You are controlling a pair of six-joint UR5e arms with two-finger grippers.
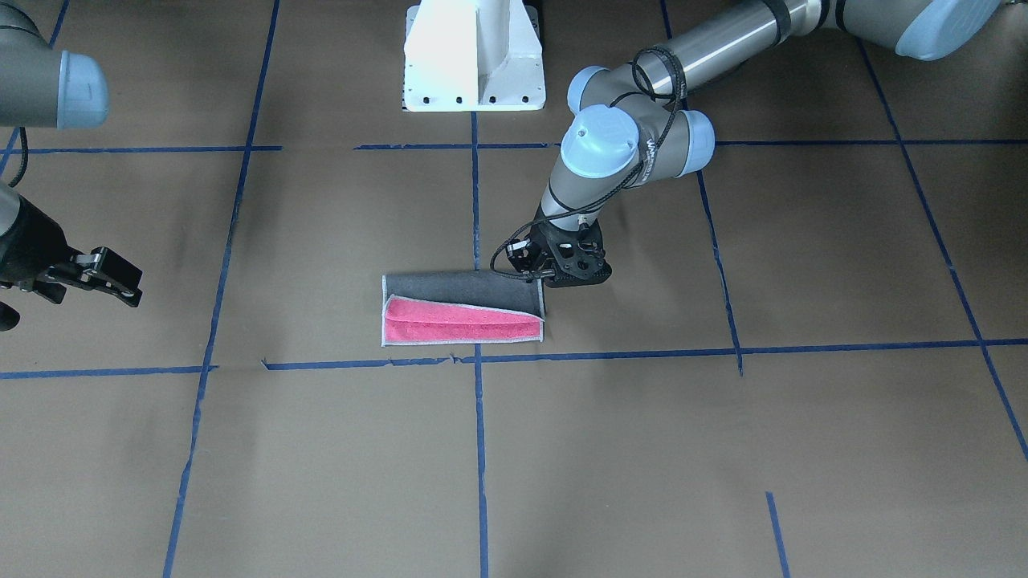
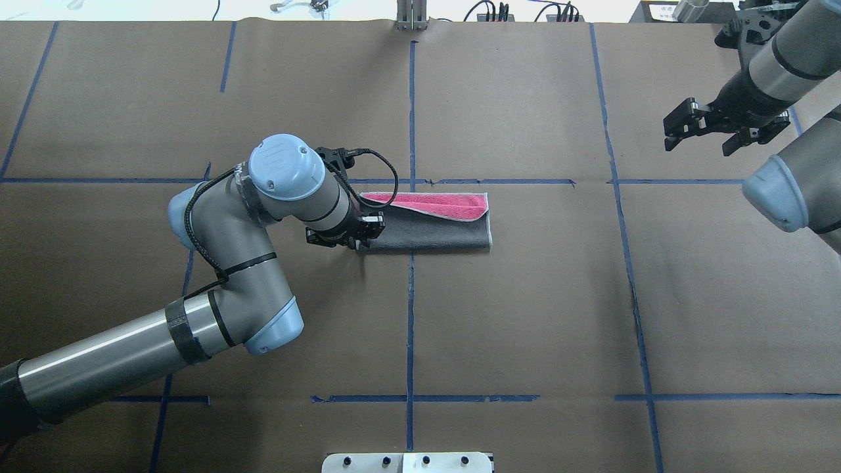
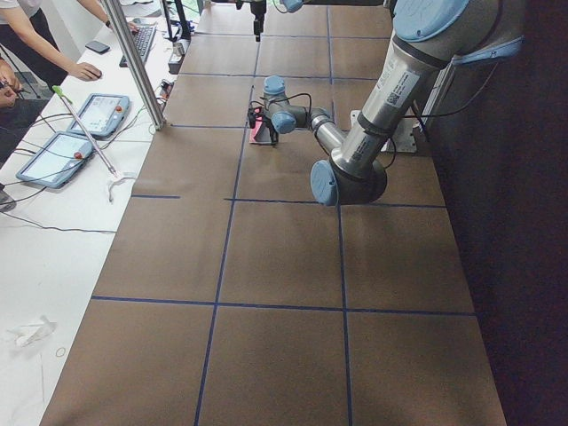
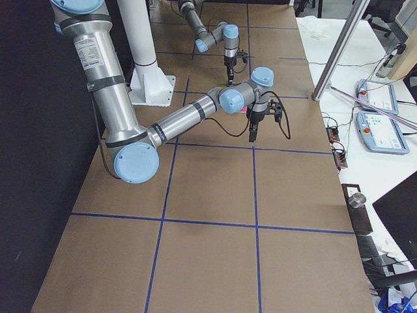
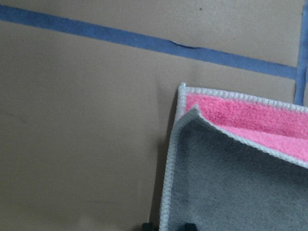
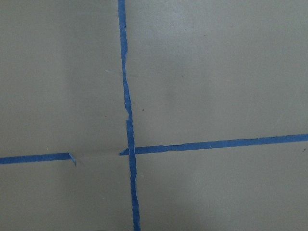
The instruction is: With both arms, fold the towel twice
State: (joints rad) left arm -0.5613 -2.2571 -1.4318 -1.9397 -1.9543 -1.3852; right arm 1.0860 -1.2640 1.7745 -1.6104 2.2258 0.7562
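Note:
The towel [image 1: 462, 293] lies folded in half near the middle of the table, grey face up, with a bright pink wedge along its far edge [image 2: 427, 230]. My left gripper [image 2: 360, 244] is down at the towel's near left corner. In the left wrist view the towel's whitish border [image 5: 166, 192] runs between the two dark fingertips [image 5: 147, 226], which stand close together, closing on that edge. My right gripper [image 2: 696, 141] is open and empty, held above the table far to the right, well away from the towel [image 1: 135, 291]. Its wrist view shows only paper and tape.
Brown paper with a blue tape grid [image 2: 410, 315] covers the table. The white pedestal base [image 1: 474, 56] stands at the robot's side. A side table with tablets [image 3: 98, 111], a metal post [image 3: 133, 62] and operators' hands lies beyond the far edge.

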